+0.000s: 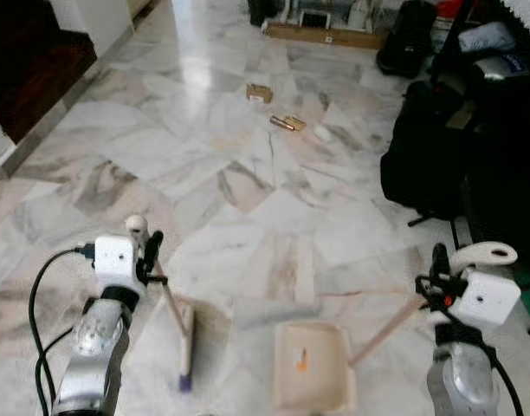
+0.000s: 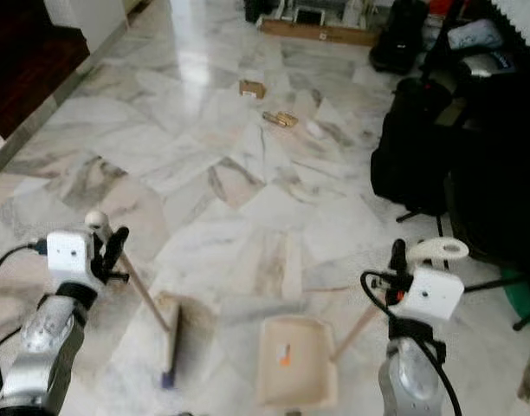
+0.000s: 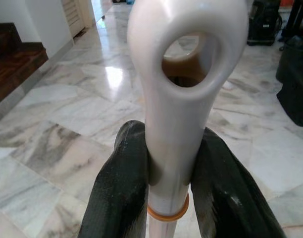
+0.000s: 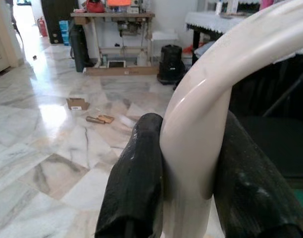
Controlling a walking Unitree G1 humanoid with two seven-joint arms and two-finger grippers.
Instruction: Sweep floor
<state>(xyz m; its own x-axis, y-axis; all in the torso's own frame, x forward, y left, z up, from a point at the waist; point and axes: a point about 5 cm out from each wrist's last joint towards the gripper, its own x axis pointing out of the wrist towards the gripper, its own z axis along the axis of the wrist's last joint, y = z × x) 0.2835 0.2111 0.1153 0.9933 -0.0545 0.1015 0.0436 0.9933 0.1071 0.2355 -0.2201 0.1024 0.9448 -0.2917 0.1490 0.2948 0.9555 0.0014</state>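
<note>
The left hand [image 1: 144, 251] is being kept clenched on the upper end of the broom [image 1: 180, 334], its black fingers [image 3: 123, 188] pressing both sides of the white handle just below the hanging loop. The right hand [image 1: 440, 277] is likewise being closed around the curved white grip of the dustpan [image 1: 310, 364], whose long handle is being held slanted down to the pan.

The broom head is being rested on the marble floor [image 1: 248, 199] just to the left of the dustpan, with a narrow gap between them; this pairing is probably being kept so that dirt can be pushed sideways into the pan's open mouth. A small orange scrap [image 1: 301, 356] is already lying inside the pan.

Farther ahead, a small cardboard box [image 1: 259, 93], a brown scrap [image 1: 287, 123] and a pale bit [image 1: 321, 133] are lying well apart from the tools, so most of the sweeping is judged to be still undone.

Open floor is being left ahead and to the left, bounded by a white wall corner and dark steps [image 1: 31, 78]. On the right, black bags [image 1: 421, 165] are crowding the path, so room there is being judged tight.
</note>
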